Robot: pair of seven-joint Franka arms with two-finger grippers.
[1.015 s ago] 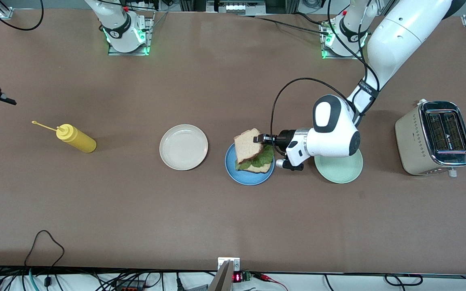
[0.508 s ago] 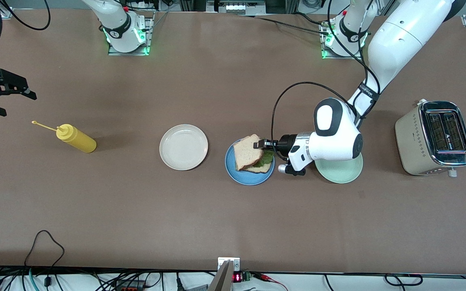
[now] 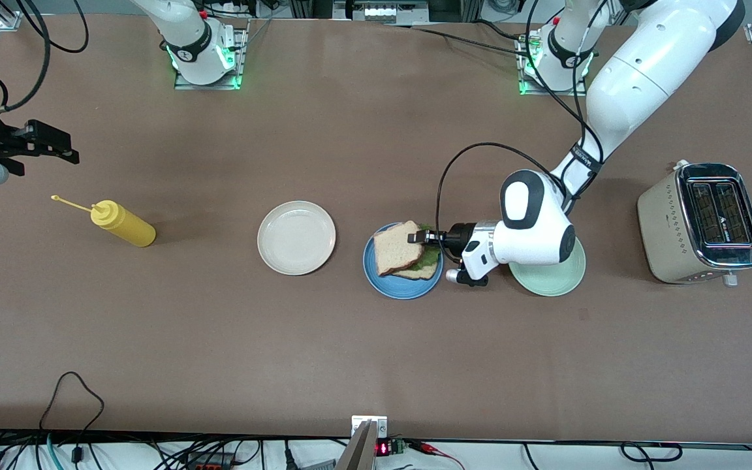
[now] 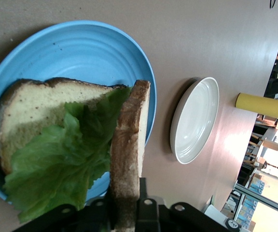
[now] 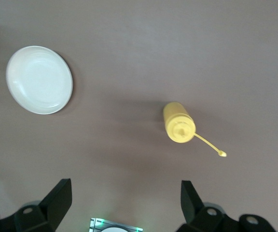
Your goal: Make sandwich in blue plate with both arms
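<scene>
Since a second ago the top slice (image 3: 397, 247) has been lowered onto the lettuce (image 4: 62, 159) in the blue plate (image 3: 386, 285), mid-worktop; it is clamped by the left gripper (image 3: 419, 236). Release is judged next. The right gripper (image 3: 56, 145), spread empty, waits at the right arm's edge.

Left gripper (image 3: 416, 237) over blue plate (image 3: 402, 286), jaws pinching top bread slice (image 3: 397, 247) tilted above lettuce (image 3: 425, 259) and bottom slice. Right gripper (image 3: 56, 145) up over the table's (image 3: 376, 352) right-arm end, above mustard bottle (image 3: 121, 223). Cream plate (image 3: 296, 237), mint plate (image 3: 555, 277), toaster (image 3: 702, 223).
</scene>
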